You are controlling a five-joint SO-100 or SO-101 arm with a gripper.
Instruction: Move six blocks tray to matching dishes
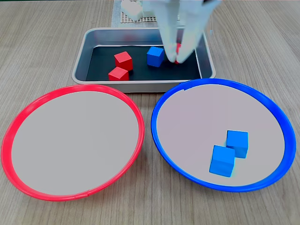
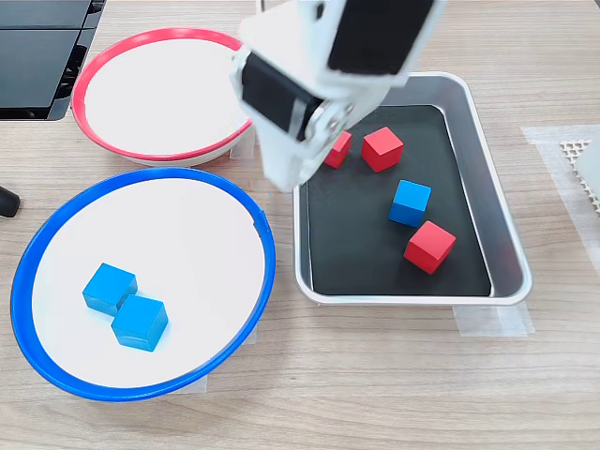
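Hand down in tray, fingers shut beside red block; blue block just beside hand.

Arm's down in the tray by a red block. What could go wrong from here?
1. The gripper is shut beside a red block near the tray wall; mostly hidden, so a grip may be shallow and slip on lifting.
2. The blue block sits right beside the fingers; it could get nudged.
3. The red dish is empty, and the path there may cross the blue dish, so a drop could land the block wrong.
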